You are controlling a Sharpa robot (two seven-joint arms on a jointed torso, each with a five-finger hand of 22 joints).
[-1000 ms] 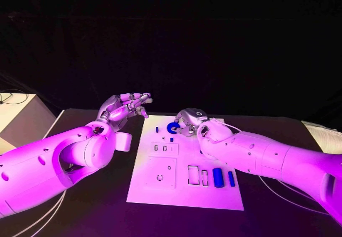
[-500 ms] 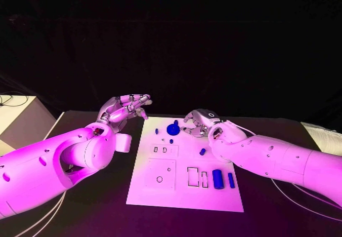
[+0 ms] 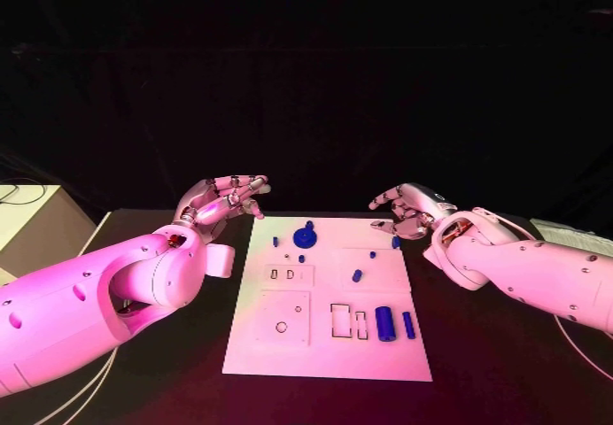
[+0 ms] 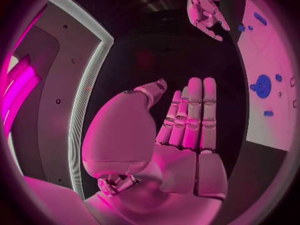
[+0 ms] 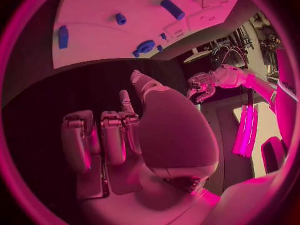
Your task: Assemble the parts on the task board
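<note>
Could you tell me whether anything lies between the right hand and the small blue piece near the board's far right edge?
Nothing visible does. The right hand hovers empty over the far right corner of the white board, and the small blue piece lies just below it in the head view, with only bare board between them.

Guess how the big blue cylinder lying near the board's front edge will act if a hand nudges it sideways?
The blue cylinder lies on its side on the flat task board, so it will probably roll rather than slide. It looks like a small, rigid solid part, likely light. Rolling toward the slimmer blue pin beside it could knock that piece.
</note>
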